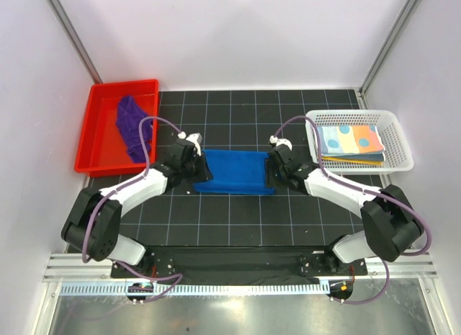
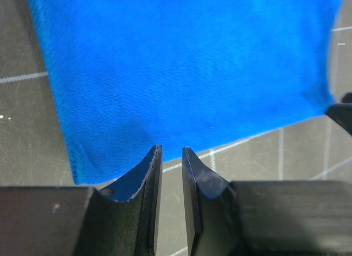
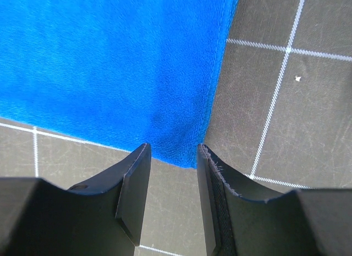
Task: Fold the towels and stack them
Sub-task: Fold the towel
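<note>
The royal blue towel [image 1: 234,171] lies folded flat on the black grid mat at the centre. My left gripper [image 1: 199,169] is at its left edge. In the left wrist view the gripper [image 2: 171,148] has its jaws a narrow gap apart with only mat between them, just short of the blue towel's [image 2: 181,63] edge. My right gripper [image 1: 273,169] is at the towel's right edge. In the right wrist view it [image 3: 173,146] is open and empty, at a corner of the blue towel [image 3: 110,58]. The purple towel [image 1: 133,127] lies crumpled in the red tray. The patterned towel [image 1: 351,142] lies folded in the white basket.
The red tray [image 1: 97,133] stands at the back left of the mat. The white mesh basket [image 1: 396,158] stands at the back right. White walls enclose the table on three sides.
</note>
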Controlling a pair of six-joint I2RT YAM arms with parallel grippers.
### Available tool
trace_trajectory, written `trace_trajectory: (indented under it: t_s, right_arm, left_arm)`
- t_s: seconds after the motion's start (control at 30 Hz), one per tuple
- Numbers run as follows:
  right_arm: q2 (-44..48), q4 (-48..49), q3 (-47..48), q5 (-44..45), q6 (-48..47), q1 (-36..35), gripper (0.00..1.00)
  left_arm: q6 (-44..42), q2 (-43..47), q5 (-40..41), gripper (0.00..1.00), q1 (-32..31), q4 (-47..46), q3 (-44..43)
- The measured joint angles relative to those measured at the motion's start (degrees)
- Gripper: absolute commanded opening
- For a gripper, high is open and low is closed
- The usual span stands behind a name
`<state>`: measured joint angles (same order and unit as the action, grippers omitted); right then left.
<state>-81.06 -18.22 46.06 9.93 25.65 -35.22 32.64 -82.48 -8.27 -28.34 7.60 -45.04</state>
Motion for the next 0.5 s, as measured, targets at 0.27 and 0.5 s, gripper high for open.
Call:
trace_trajectory:
  t_s: [0.27, 0.5]
  right_arm:
    - [-3.15, 1.42, -3.74, -0.04, 0.09, -0.09, 0.45]
    - [-3.98, 1.88, -3.96, 0.04, 0.22, -0.09, 0.45]
  left_arm:
    - [0.24, -2.86, 2.75, 0.21, -0.04, -0.55, 4.63]
    - [0.39, -4.13, 3.04, 0.21, -0.04, -1.88, 5.09]
